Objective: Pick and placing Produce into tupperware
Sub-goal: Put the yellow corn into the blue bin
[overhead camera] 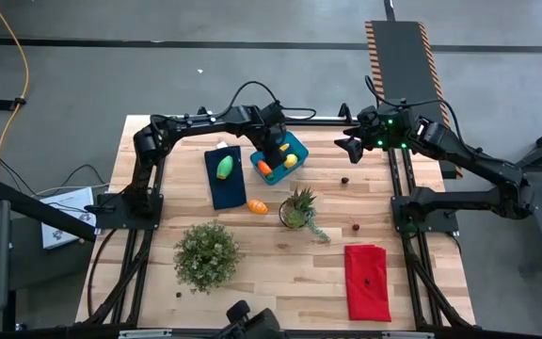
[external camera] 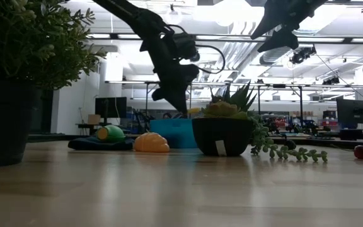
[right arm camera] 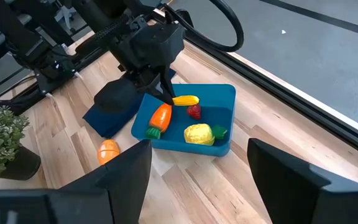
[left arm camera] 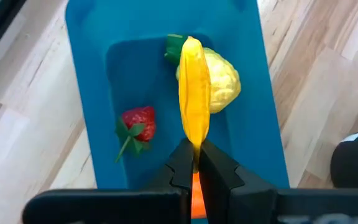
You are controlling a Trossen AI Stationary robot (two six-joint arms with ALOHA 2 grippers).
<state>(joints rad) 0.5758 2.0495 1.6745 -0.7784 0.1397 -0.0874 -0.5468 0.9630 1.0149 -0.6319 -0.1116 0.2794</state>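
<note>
While the left gripper point(overhead camera: 273, 151) hangs over the blue tupperware point(overhead camera: 298, 145) in the high view, the right gripper point(overhead camera: 350, 146) waits off to the tub's side above bare surface point(overhead camera: 252, 282), fingers part open, holding nothing. Green oval point(overhead camera: 225, 168) lies on the dark blue cloth point(overhead camera: 216, 188), long axis running along the cloth's length; orange oval point(overhead camera: 258, 205) sits on the wood between cloth and spiky plant point(overhead camera: 298, 209). Bushy plant point(overhead camera: 207, 252) and red cloth point(overhead camera: 367, 280) are well apart — open room near the front edge.

Low view: green oval point(external camera: 111, 133) and orange oval point(external camera: 151, 143) show in front of the tub point(external camera: 172, 133); tub contents are hidden behind its wall.

Left wrist view — fingers point(left arm camera: 219, 171) closed on one end of a yellow banana-like piece point(left arm camera: 194, 99), its long axis pointing straight away from the gripper, along the tub's length. Under it a pineapple point(left arm camera: 221, 84), a strawberry point(left arm camera: 138, 122) beside, apart.

Right wrist view adds the carrot point(right arm camera: 160, 117) inside the tub, green top toward the near rim, lying at a slant; the yellow piece point(right arm camera: 185, 100) lies across, near the far wall.
</note>
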